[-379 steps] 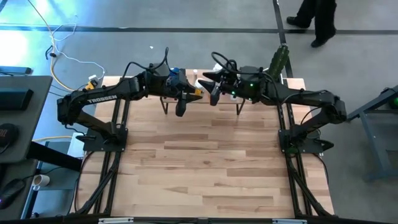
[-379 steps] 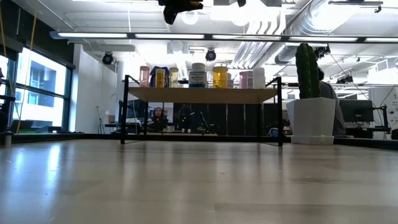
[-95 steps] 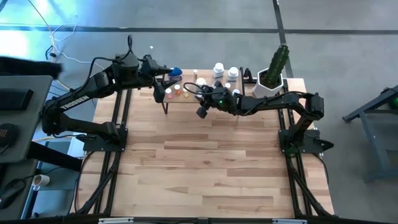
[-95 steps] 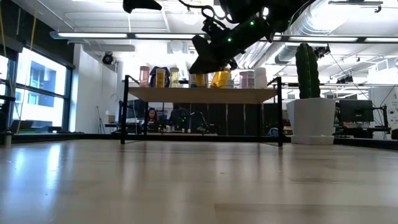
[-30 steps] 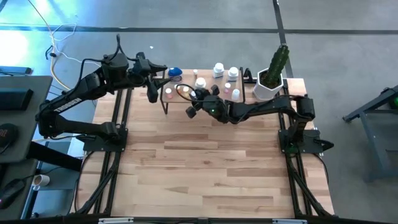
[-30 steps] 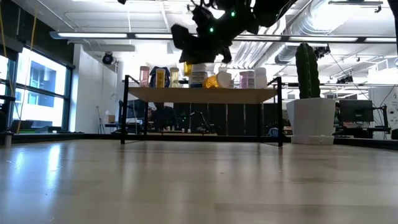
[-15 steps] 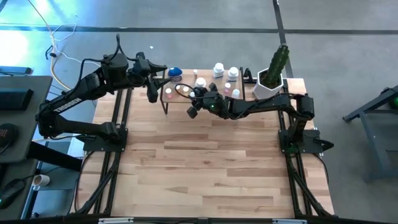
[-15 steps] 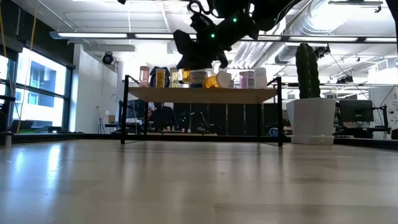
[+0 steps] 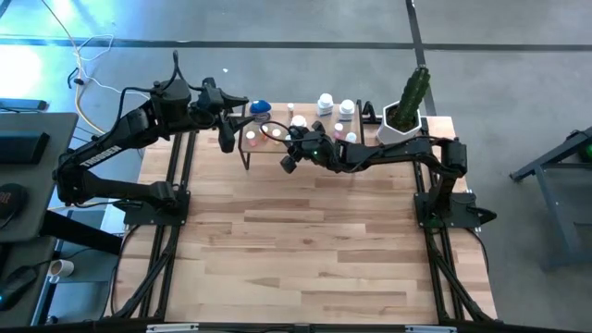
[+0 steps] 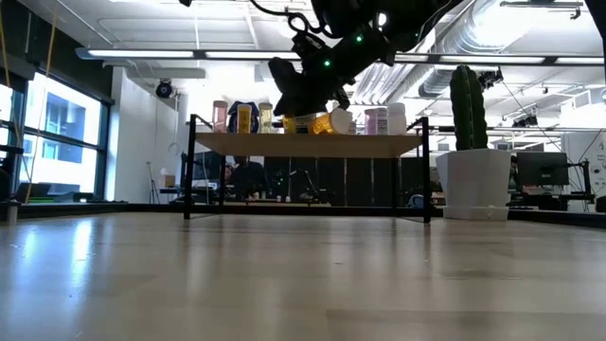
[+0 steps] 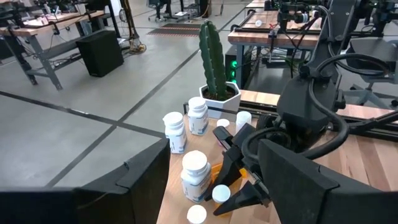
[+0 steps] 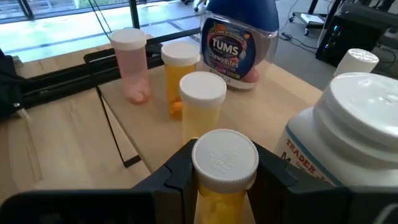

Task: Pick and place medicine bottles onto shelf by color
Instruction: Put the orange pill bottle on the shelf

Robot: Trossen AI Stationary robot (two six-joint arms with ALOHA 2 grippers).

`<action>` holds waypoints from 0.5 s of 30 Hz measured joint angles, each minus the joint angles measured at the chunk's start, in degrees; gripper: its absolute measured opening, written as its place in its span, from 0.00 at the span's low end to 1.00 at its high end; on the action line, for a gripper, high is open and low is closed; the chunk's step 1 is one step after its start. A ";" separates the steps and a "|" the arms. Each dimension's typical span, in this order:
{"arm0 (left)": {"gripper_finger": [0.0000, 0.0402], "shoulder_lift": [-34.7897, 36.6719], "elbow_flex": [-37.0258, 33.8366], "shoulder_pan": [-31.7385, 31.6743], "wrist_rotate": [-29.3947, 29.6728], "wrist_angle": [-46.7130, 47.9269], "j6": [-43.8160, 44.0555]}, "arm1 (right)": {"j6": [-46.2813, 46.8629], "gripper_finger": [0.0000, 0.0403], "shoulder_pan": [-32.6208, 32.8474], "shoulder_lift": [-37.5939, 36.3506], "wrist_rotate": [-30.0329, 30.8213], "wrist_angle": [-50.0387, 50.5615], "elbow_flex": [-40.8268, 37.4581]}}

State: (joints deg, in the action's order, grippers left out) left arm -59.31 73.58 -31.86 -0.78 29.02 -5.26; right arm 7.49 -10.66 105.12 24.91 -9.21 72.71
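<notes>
The right end effector is clenched on a small orange medicine vial with a white ribbed cap, its two dark fingers pressing the vial's sides just below the cap. In the high view this end effector hangs over the left half of the low light-wood shelf on thin black legs, with the arm stretched across from the right edge of the plank counter.

Just beyond the held vial on the shelf top stand another white-capped orange vial, a third orange vial behind it, a pinkish translucent vial with a white cap, and a blue-lidded round jar with a printed label. A large white bottle stands close beside the grasp.

The left end effector hovers released, fingers apart, near the shelf's left end. A white pot with a green cactus sits at the counter's far right corner.
</notes>
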 joint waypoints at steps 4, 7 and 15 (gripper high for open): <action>0.58 0.00 0.00 0.00 -0.01 -0.02 -0.04 | -0.42 0.25 0.02 0.00 0.00 0.00 0.00; 0.58 0.00 0.00 0.00 0.00 -0.02 -1.00 | -0.44 0.25 0.04 0.00 0.00 -0.02 0.00; 0.58 0.00 0.00 0.00 0.00 -0.04 -1.50 | 0.65 0.25 -0.10 -0.02 -0.19 -0.03 0.00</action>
State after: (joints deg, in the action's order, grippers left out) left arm -59.31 73.58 -31.86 -0.78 28.97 -6.76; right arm 8.13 -10.76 105.10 24.72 -9.24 72.71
